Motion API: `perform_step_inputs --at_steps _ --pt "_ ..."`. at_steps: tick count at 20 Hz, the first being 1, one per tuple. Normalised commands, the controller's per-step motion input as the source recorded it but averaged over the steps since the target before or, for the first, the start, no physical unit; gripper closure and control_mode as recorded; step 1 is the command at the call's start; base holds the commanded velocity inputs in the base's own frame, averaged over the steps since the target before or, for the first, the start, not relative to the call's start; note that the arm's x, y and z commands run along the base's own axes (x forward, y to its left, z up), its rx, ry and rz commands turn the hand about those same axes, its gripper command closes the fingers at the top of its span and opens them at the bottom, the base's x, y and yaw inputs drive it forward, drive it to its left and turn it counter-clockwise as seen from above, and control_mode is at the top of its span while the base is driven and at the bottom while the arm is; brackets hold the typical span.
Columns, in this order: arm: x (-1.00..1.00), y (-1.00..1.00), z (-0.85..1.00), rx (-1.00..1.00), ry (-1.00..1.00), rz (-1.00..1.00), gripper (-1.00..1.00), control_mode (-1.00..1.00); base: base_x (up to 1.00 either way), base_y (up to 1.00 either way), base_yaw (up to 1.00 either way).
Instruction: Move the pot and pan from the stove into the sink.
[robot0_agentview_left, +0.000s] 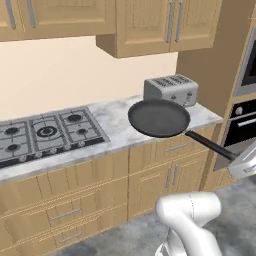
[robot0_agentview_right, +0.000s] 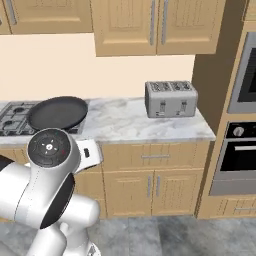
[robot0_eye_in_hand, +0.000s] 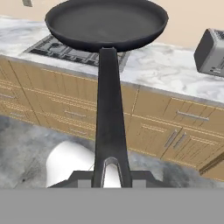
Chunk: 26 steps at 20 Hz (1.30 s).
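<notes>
Jaws clamped on the far end of the long black handle, your gripper (robot0_eye_in_hand: 111, 177) holds the pan (robot0_agentview_left: 159, 118) aloft, level and clear of the bench (robot0_agentview_left: 117, 125), as you can see in the hand view where the two dark tips sit on either side of the handle's end. Looking from left to right in the left base view, you find the stove (robot0_agentview_left: 45, 132) set into the marble top at the left, its grates bare; next comes the pan, hanging in the air in front of the bench between the stove and the toaster (robot0_agentview_left: 171, 89); its handle slopes down to the right toward the white hand at the frame's edge. Further right stands the tall unit with the built-in oven (robot0_agentview_left: 240, 127). In the right base view you see the pan's dark disc just above the arm's round joint, in front of the stove's corner, with the toaster well apart to its right. Wooden wall cabinets (robot0_agentview_right: 150, 25) hang above, and drawers and doors run below the bench.
</notes>
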Motion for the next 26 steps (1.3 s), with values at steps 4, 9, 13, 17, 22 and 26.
perform_step_inputs --at_steps 4,9,13,17,22,26 --pt "0.00 0.00 0.00 0.00 0.00 0.00 1.00 1.00 0.06 -0.17 -0.44" --pt "0.00 0.00 0.00 0.00 0.00 0.00 1.00 1.00 0.07 -0.18 -0.45" --pt "0.00 0.00 0.00 0.00 0.00 0.00 1.00 1.00 0.08 -0.18 -0.46" --pt "0.00 0.00 0.00 0.00 0.00 0.00 1.00 1.00 0.07 -0.22 -0.46" --pt "0.00 0.00 0.00 0.00 0.00 0.00 1.00 1.00 0.06 -0.25 -0.45" --pt "0.00 0.00 0.00 0.00 0.00 0.00 1.00 1.00 0.04 -0.29 -0.43"
